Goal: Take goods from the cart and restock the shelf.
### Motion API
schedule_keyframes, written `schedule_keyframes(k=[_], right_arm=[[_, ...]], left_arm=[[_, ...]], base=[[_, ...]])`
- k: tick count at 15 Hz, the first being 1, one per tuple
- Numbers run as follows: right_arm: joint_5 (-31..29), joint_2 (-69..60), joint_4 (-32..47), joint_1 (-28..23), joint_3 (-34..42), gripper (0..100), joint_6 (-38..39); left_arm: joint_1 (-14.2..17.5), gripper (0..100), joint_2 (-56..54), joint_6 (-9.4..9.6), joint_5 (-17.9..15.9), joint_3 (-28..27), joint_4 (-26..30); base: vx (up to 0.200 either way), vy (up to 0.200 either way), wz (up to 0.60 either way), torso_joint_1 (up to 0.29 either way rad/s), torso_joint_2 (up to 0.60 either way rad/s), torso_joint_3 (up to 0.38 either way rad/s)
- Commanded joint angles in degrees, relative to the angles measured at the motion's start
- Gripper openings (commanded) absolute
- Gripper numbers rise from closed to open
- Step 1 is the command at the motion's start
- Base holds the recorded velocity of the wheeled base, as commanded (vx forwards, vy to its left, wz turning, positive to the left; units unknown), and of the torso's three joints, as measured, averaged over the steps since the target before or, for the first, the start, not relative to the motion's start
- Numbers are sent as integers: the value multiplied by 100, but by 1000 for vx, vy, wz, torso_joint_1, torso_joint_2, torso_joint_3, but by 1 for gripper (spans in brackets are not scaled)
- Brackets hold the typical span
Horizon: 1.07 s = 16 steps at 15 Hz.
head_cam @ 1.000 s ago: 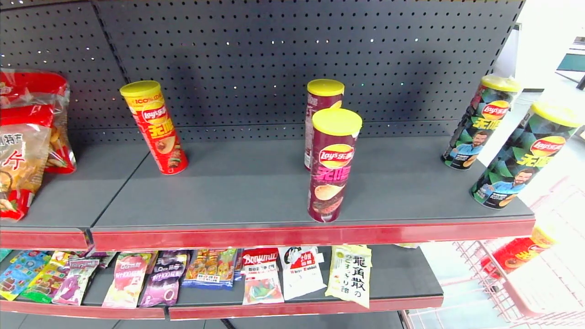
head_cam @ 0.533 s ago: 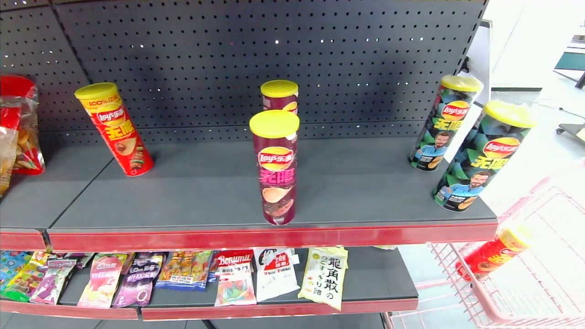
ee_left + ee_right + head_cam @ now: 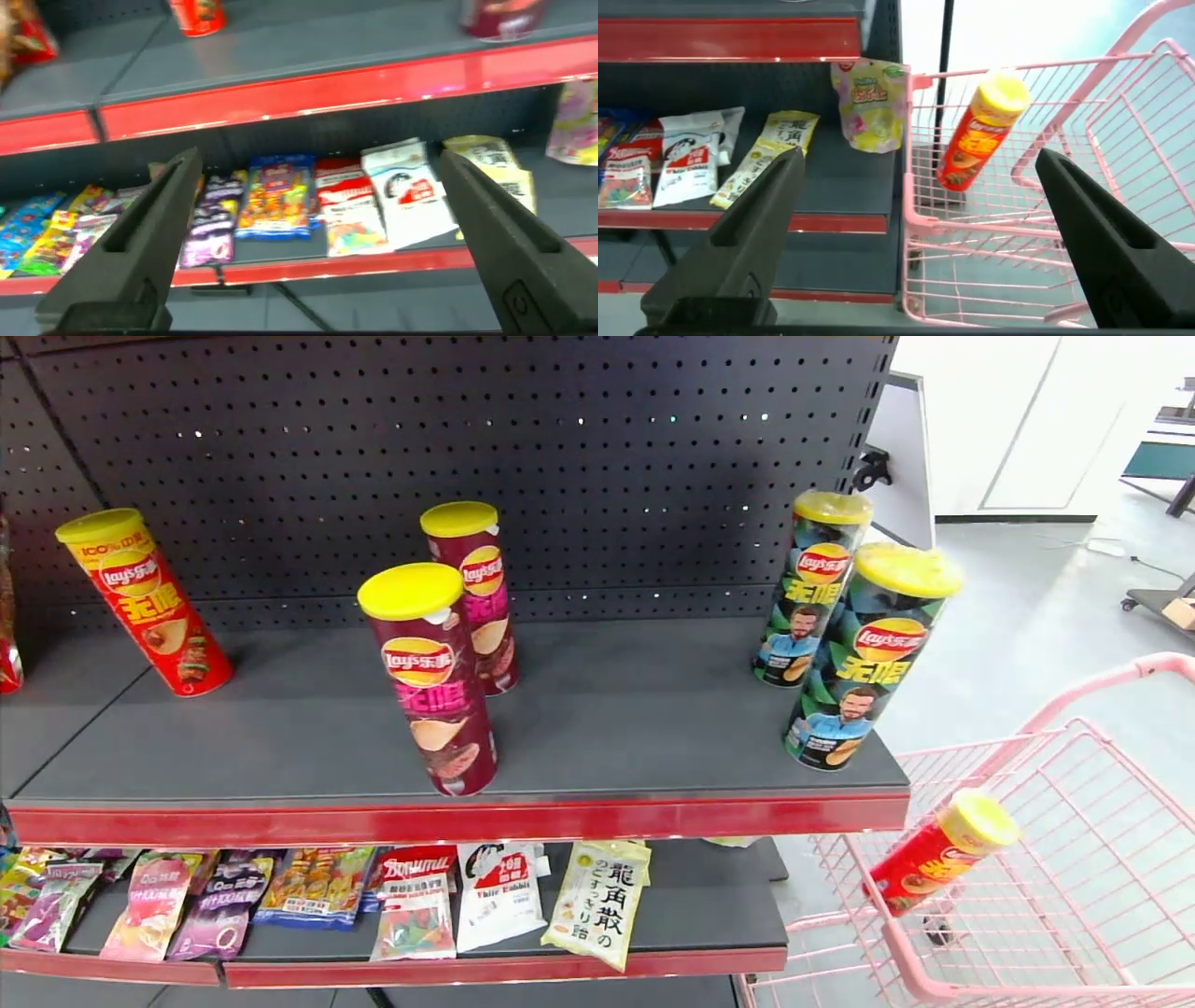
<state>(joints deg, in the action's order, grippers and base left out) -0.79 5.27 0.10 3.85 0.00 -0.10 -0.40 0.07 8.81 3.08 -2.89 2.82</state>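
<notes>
Holds left fingers (image 3: pixel 131 243) and right fingers (image 3: pixel 738 243) apart, empty, with the red chip can (image 3: pixel 938 852) leaning in the right-side cart (image 3: pixel 1111 683).

Wide-spread fingers (image 3: pixel 140 233) of the left gripper (image 3: pixel 320 159), snack packets (image 3: pixel 280 196) on lower shelf (image 3: pixel 402 264), red can (image 3: pixel 198 14) above

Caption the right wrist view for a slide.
Open right gripper facing a red, yellow-lidded chip can leaning inside the pink wire cart, beside a dark shelf of snack packets.
</notes>
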Motion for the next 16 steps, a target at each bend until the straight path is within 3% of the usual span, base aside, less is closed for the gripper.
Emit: schedule_keyframes(k=[1,3,10,16], right_arm=[[0,9,-1,1,0,100,1],[0,9,-1,1,0,100,1],[0,9,-1,1,0,100,1],[0,9,-1,1,0,100,1]], left_arm=[[-4,100,1,-11,-1,-1,0],[-4,100,-7,-152,-1,-1,0],[-4,100,1,-240,-1,-1,0],[5,100,1,-249,-1,-1,0]], base=[[0,0,0,0,0,0],[0,0,0,0,0,0],[0,0,-600,0,5,3],[0,0,0,0,0,0]])
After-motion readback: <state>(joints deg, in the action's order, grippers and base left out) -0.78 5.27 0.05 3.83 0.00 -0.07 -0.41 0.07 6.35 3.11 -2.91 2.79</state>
